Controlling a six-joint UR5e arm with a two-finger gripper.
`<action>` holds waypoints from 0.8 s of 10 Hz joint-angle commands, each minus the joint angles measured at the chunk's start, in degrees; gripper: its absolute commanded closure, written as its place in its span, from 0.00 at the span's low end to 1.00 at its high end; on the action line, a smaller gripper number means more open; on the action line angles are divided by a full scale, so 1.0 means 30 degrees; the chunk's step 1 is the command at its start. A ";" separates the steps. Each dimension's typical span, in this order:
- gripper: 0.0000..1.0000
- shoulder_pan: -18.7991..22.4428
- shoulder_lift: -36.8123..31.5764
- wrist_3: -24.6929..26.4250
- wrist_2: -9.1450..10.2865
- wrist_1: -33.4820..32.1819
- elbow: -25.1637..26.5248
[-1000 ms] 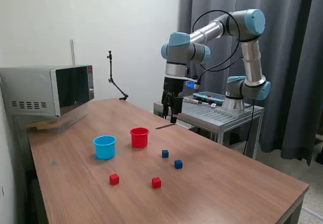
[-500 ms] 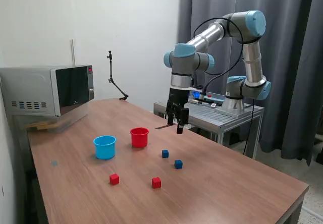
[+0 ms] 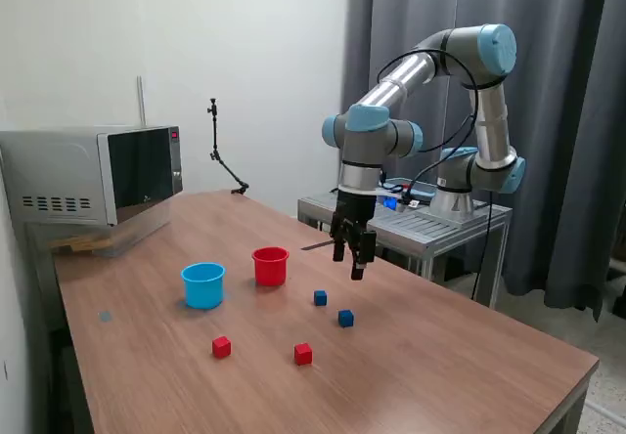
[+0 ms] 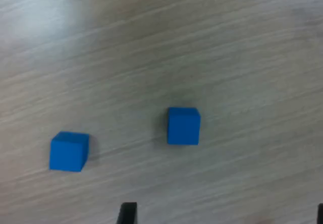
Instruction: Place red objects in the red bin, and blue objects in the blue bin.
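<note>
Two dark blue cubes (image 3: 320,298) (image 3: 345,318) lie on the wooden table, and both show in the wrist view (image 4: 183,126) (image 4: 69,151). Two red cubes (image 3: 222,347) (image 3: 303,354) rest nearer the table's front. The red bin (image 3: 271,266) and the blue bin (image 3: 203,285) stand upright side by side, the blue one further to the exterior view's left. My gripper (image 3: 348,263) hangs above the table, over the blue cubes and clear of them. It is open and empty; the wrist view shows one dark fingertip (image 4: 127,213) and the other at the picture's edge, wide apart.
A microwave (image 3: 93,175) stands at the table's back on the exterior view's left. A thin black stand (image 3: 223,155) rises at the back edge. Behind the table is a metal cart (image 3: 421,221) carrying the arm's base, with grey curtains beyond.
The arm has swung toward the exterior view's right and come lower, bringing the gripper from the table's back edge to above the blue cubes. No cube or bin has moved.
</note>
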 commanded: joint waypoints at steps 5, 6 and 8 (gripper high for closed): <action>0.00 0.0096 0.0879 0.0545 -0.0956 -0.0844 0.0807; 0.00 0.0096 0.0879 0.0545 -0.1015 -0.1050 0.1015; 0.00 0.0125 0.1346 0.0545 -0.0987 -0.1401 0.1047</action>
